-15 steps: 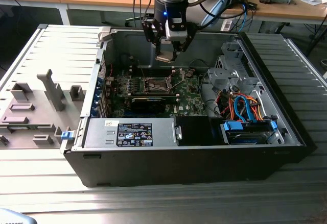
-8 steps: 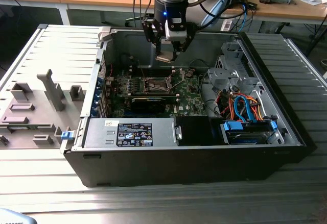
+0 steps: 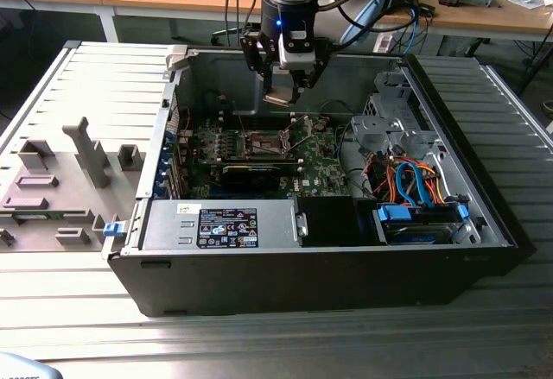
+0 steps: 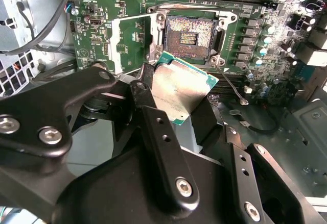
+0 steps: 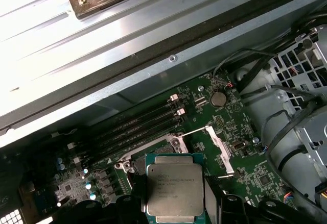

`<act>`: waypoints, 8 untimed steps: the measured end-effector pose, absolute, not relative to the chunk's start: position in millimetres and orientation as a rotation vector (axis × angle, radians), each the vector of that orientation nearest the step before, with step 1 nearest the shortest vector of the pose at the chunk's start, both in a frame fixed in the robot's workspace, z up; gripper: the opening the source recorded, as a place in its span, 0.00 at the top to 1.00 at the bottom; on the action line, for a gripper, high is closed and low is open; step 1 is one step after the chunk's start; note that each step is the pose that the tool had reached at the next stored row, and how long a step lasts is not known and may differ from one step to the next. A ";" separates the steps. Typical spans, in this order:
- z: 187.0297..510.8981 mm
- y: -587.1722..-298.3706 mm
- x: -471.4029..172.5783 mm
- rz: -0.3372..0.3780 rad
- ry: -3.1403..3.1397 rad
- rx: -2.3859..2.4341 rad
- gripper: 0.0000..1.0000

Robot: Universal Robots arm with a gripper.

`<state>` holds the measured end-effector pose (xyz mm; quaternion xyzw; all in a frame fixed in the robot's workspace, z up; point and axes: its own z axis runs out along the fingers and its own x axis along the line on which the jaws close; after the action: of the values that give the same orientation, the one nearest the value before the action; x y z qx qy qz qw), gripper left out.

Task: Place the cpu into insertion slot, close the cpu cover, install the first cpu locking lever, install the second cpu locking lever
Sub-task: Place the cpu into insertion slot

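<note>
Black pincer (image 4: 179,109) pinches flat square silvery cpu (image 5: 174,191) above the dark insertion slot (image 4: 190,34).

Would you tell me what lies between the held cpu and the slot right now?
Nothing: in the exterior view the cpu hangs over the slot with open air between. The cover stands open beside the slot in the first wrist view.

Your gripper (image 3: 282,94) holds the square silvery cpu (image 5: 173,191) above the dark square insertion slot (image 4: 190,35) on the green motherboard (image 3: 324,167), inside the open black case (image 3: 302,288).
</note>
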<state>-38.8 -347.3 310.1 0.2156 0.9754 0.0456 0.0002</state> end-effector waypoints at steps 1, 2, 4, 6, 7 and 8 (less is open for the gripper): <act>310.1 -347.3 -38.8 0.143 3.064 0.679 0.46; 310.1 -347.3 -38.8 0.143 3.063 0.680 0.46; 310.1 -347.3 -38.8 0.143 3.062 0.684 0.46; 310.1 -347.3 -38.8 0.143 3.062 0.687 0.46; 310.1 -347.3 -38.8 0.143 3.061 0.689 0.46; 310.0 -347.3 -38.8 0.143 3.061 0.690 0.46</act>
<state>-38.8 -347.3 310.0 0.2198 0.9745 0.0456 0.0004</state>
